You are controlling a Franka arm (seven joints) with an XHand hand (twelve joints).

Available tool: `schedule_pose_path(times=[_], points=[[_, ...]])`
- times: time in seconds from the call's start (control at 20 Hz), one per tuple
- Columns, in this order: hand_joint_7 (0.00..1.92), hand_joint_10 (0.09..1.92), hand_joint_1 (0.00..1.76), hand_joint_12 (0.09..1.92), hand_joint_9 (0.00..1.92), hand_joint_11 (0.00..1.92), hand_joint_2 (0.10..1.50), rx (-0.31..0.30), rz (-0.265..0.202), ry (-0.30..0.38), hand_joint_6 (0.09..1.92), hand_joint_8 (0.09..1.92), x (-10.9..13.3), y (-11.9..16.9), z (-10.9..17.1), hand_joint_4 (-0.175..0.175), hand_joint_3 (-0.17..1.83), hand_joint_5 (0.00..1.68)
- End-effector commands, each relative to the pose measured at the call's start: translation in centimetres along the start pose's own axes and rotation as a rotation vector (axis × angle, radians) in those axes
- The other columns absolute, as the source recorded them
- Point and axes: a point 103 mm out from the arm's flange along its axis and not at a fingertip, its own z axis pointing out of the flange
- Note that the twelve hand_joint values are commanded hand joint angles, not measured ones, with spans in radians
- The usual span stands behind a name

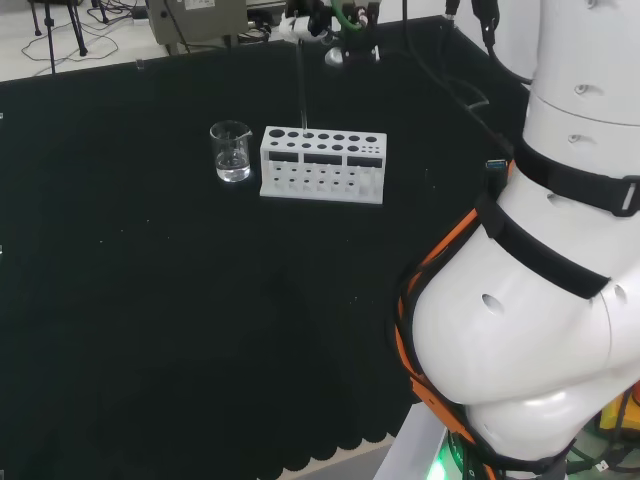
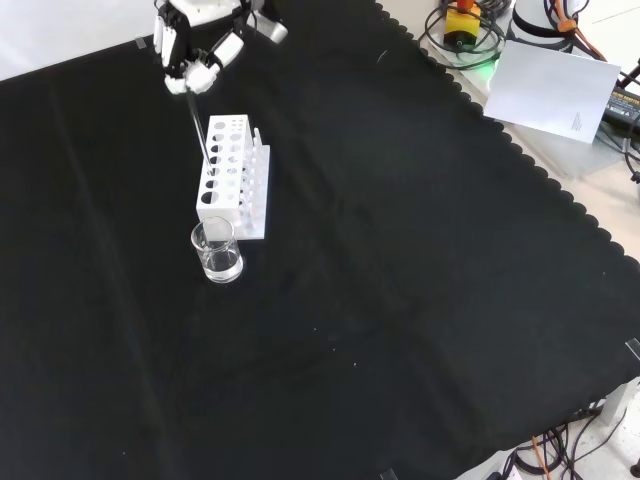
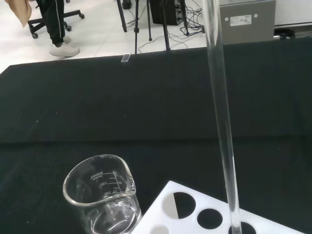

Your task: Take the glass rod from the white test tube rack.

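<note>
- Head view: the hand (image 1: 305, 24) gripped the glass rod (image 1: 301, 85), fingers curled round its top, above the white test tube rack (image 1: 322, 165).
- Front view: a beaker (image 2: 217, 250) stood just beside the rack.
- Wrist view: the rod's tip met a rack hole.

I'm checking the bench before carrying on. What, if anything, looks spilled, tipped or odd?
Nothing stands out. The rack and beaker stand upright, no spill shows, and the glass rod leans slightly, its lower end in a rack hole.
</note>
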Motion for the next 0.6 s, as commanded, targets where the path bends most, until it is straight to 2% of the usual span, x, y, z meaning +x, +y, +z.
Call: schedule_pose_path(times=[0.05,0.35,0.6], points=[[1.14,0.79,1.3,0.82,1.71,1.19,1.13,0.057,0.048,0.001,0.37,1.08,0.2,-1.8,-2.2,-0.175,-0.17,1.18],[1.13,0.76,1.3,0.81,1.73,1.2,1.12,0.083,0.061,-0.017,0.32,1.09,0.1,-3.3,-2.7,-0.175,-0.16,1.2],[1.13,0.76,1.3,0.81,1.73,1.2,1.12,0.044,0.062,-0.003,0.3,1.1,0.7,-3.6,-3.7,-0.175,-0.15,1.21]])
